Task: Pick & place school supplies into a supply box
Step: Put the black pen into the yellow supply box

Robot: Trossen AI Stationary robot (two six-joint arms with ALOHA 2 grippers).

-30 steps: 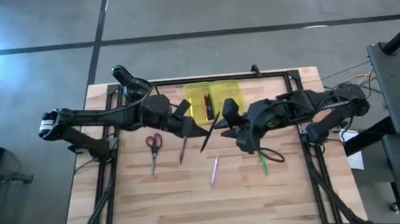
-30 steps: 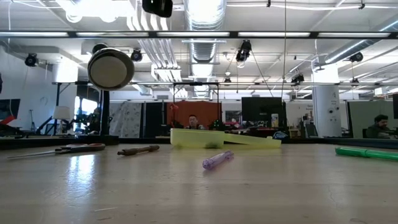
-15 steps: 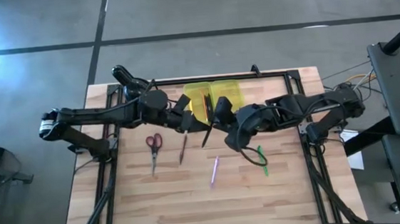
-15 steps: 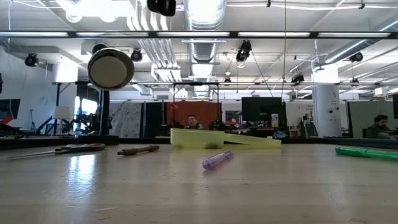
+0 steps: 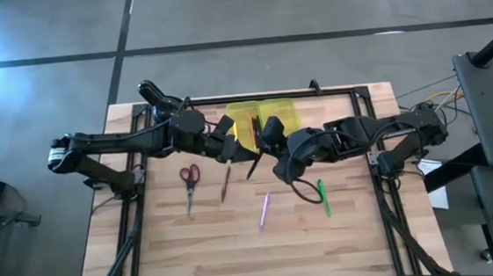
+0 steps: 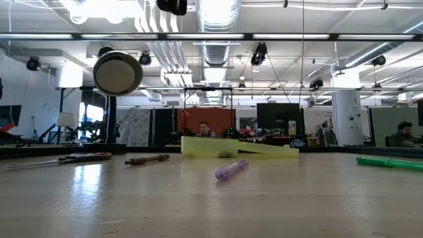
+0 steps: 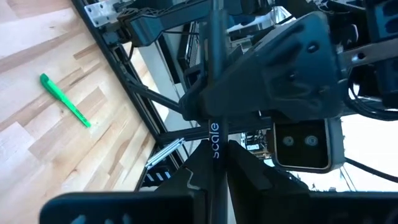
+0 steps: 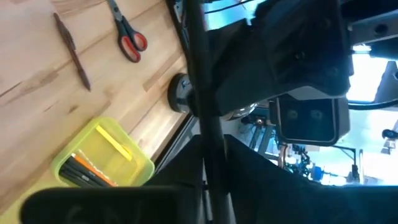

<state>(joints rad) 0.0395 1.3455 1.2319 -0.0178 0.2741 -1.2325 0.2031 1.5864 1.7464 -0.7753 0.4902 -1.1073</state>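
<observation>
A black pen (image 5: 254, 166) hangs slanted in the air, just on the near side of the translucent yellow supply box (image 5: 263, 119). My left gripper (image 5: 234, 152) and my right gripper (image 5: 271, 145) meet at the pen, each shut on it. The box lies open on the table with pens inside (image 8: 93, 168). On the table lie red-handled scissors (image 5: 189, 178), a brown pencil (image 5: 225, 184), a purple pen (image 5: 264, 209) and a green pen (image 5: 323, 196). My left gripper (image 7: 214, 168) pinches the black pen's shaft (image 7: 214, 134) between its two fingers. The pen runs on ahead of the fingers toward the other gripper and is clear of the table. My right gripper (image 8: 208, 162) pinches the same pen's shaft (image 8: 204, 106) between its two fingers, from the table's right side. The pen runs on past the fingers toward my left gripper and hangs slanted above the wood.
A black metal frame (image 5: 252, 98) runs along the table's far edge and down both sides. The nearest part of the wooden table (image 5: 238, 253) is bare. A black cable loop (image 5: 304, 193) hangs from my right arm.
My right gripper has moved toward the table's left, up to the pen in my left gripper, and has shut on it. My left gripper has kept its hold and shifted slightly toward the far edge. The things lying on the table have stayed put.
</observation>
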